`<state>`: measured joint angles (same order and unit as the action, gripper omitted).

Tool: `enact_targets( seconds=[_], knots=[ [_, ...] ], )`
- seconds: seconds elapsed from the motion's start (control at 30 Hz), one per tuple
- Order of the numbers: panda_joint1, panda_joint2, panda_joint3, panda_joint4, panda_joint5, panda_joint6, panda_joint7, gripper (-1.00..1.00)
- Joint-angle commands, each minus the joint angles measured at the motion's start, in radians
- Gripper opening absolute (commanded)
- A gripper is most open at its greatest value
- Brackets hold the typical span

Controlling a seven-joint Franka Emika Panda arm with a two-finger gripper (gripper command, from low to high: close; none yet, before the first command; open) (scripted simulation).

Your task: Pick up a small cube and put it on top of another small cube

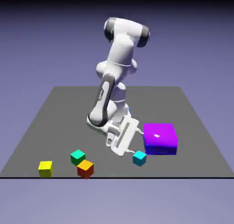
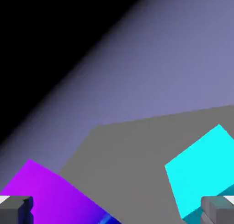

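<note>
**Open claw low beside the cyan cube**

The white arm (image 1: 112, 88) bends down over the grey tabletop (image 1: 59, 113), its claw (image 1: 129, 151) tilted low with jaws spread and nothing between them. The small cyan cube (image 1: 139, 158) sits on the tabletop just beside the fingertips, near the front corner of the large purple block (image 1: 160, 138). In the hand view the cyan cube (image 2: 203, 170) looms by the right-hand finger and the purple block (image 2: 50, 195) by the left. The green-teal cube (image 1: 77, 157) rests well apart toward the exterior view's left, close to the orange-and-red cube (image 1: 85, 168), with the yellow cube (image 1: 45, 168) farther left.
</note>
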<state>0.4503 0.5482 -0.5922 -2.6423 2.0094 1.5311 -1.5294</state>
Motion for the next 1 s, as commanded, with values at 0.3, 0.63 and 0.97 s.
enact_targets(
  seconds=[0.3, 0.63, 0.97],
  knots=[
    [0.354, 0.291, -0.21, -0.051, 0.377, -0.256, -0.377, 0.0],
    [0.445, 0.381, -0.163, 0.06, 0.574, -0.221, -0.436, -1.0],
    [0.223, 0.194, -0.282, -0.09, 0.471, -0.174, -0.477, -1.0]
  ],
)
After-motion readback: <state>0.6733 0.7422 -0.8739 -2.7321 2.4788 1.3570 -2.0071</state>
